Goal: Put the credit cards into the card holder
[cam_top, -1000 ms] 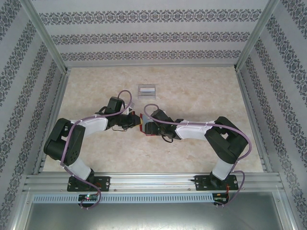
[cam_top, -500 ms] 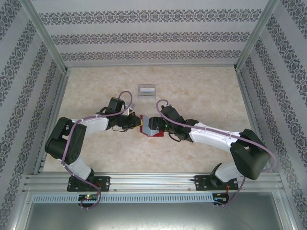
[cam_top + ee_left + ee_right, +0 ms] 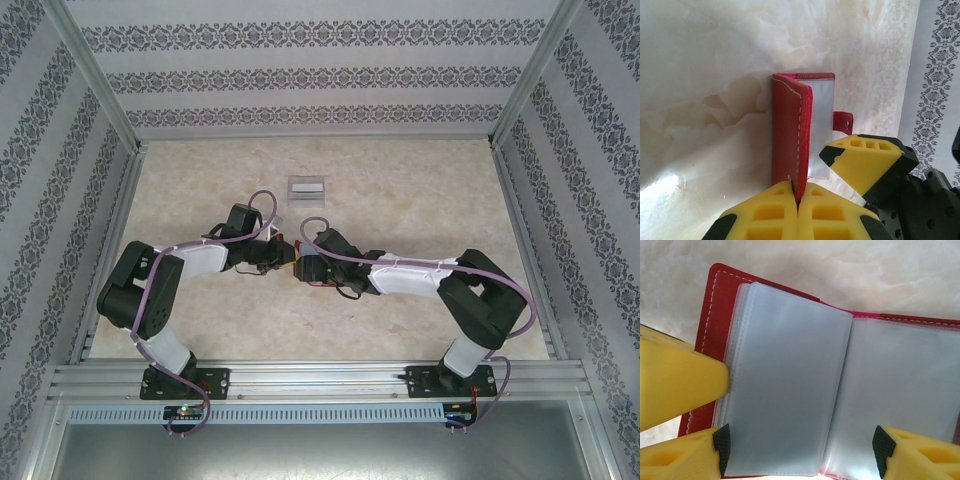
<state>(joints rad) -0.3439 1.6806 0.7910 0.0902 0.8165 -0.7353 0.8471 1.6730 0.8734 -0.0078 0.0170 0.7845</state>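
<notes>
**Mid-table: both arms at the red wallet, clear box out by the far edge**

On my overhead feed both arms meet at the middle of the table (image 3: 430, 200), with the red wallet (image 3: 787, 130) between them. From the left wrist I see the left gripper (image 3: 798, 194) with its yellow fingers pressed together, the wallet's red cover pinched between them so that it stands on edge. The snap tab (image 3: 842, 121) sticks out on the far side. From the right wrist I see the right gripper (image 3: 802, 452) spread wide with nothing pinched. Its two black pads sit over the clear sleeves (image 3: 785, 385), which lie fanned open. The sleeves are cloudy, and I cannot tell whether any credit cards are in them. A clear box (image 3: 307, 187) stands near the table's far edge, about midway between the left and right edges and well apart from both grippers.
</notes>
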